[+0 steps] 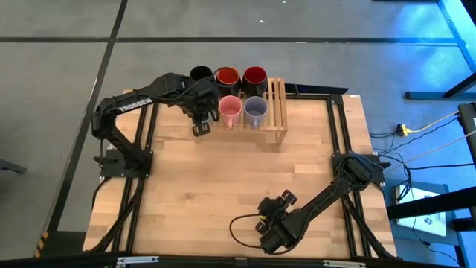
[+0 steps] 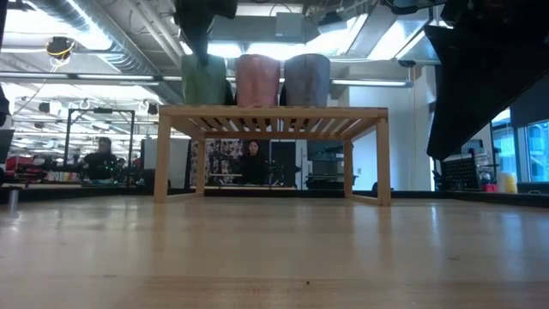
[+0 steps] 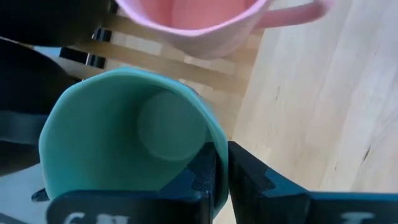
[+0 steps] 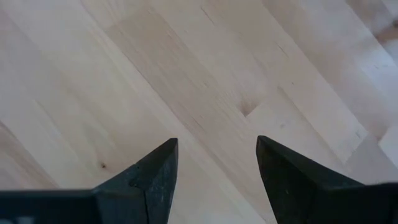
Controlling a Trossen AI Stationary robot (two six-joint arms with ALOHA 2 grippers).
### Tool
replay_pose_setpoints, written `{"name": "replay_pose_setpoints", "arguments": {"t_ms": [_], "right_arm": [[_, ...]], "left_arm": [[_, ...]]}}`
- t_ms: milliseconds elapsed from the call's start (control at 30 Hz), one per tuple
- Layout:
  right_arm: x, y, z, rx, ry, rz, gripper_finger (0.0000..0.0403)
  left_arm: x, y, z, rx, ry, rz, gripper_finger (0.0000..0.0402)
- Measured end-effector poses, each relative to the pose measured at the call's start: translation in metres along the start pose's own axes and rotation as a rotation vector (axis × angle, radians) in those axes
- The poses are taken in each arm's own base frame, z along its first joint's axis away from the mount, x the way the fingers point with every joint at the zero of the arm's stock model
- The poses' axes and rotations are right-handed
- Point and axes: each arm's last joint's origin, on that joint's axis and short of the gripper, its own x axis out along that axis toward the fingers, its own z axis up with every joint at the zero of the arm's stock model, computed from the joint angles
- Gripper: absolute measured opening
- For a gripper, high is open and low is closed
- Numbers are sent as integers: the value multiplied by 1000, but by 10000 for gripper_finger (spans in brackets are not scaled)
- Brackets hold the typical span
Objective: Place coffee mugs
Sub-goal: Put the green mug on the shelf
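A slatted wooden rack (image 1: pixel 277 112) stands at the table's far side. On it stand the pink mug (image 1: pixel 230 109) and the lavender-grey mug (image 1: pixel 255 109). Behind them are the black (image 1: pixel 201 73), orange-red (image 1: pixel 227 76) and dark red (image 1: pixel 254 75) mugs. The green mug (image 2: pixel 204 81) stands left of the pink one (image 2: pixel 258 80) on the rack top (image 2: pixel 274 112); in the high view my left gripper (image 1: pixel 201 119) hides it. That gripper is shut on the green mug (image 3: pixel 124 137). My right gripper (image 1: pixel 277 223) waits open over the table's near right part. My left gripper holds the green mug by its rim wall (image 3: pixel 216 152), on the side toward the table's near edge. One finger (image 3: pixel 196 177) is inside the mug and the other (image 3: pixel 255 180) outside. The fingers come from above, slanting steeply down. The mug is upright, its base level with the rack top.
The rack's right part (image 1: pixel 279 93) carries no mug. Bare wooden tabletop (image 1: pixel 223 179) lies between the rack and my right arm. Black cables (image 1: pixel 242 223) loop near the front edge. People show in the room behind the table (image 2: pixel 253 159).
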Motion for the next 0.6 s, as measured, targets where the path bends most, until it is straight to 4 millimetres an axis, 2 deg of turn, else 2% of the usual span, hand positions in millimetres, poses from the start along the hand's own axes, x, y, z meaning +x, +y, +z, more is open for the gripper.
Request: {"name": "replay_pose_setpoints", "arguments": {"t_ms": [200, 600], "right_arm": [[0, -1, 0, -7, 2, -13, 202], [0, -4, -1, -19, 6, -33, 202]], "left_arm": [[-1, 0, 2, 0, -28, 1, 27], [-1, 1, 3, 17, -33, 5, 100]]}}
